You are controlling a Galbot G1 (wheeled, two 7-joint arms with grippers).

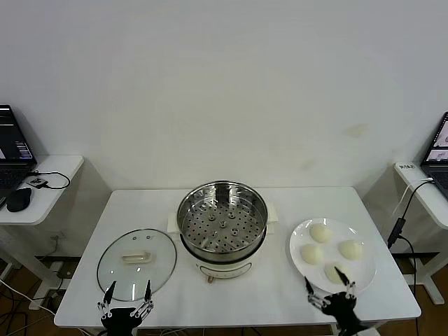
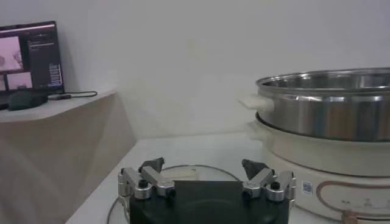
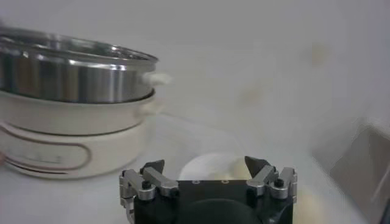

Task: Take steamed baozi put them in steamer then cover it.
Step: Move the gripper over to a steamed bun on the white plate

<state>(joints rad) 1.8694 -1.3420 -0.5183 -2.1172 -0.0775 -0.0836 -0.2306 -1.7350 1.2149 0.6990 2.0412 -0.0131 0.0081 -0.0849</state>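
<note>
The steamer (image 1: 222, 227), a shiny steel pot with a perforated tray on a cream base, stands uncovered at the table's middle. Several cream-white baozi (image 1: 320, 232) lie on a white plate (image 1: 366, 269) to its right. The glass lid (image 1: 136, 264) rests flat on the table to its left. My left gripper (image 1: 129, 290) is open at the front edge, just over the lid's near rim (image 2: 183, 173). My right gripper (image 1: 325, 283) is open above the nearest baozi (image 3: 213, 170), holding nothing. In the wrist views, the left gripper (image 2: 203, 165) and right gripper (image 3: 205, 164) show wide, empty jaws, each with the steamer (image 2: 329, 115) (image 3: 73, 79) beside it.
A side desk (image 1: 49, 168) with a laptop and a mouse (image 1: 17, 199) stands at the left. Another desk (image 1: 427, 196) with a laptop and a hanging cable stands at the right. A plain white wall lies behind the table.
</note>
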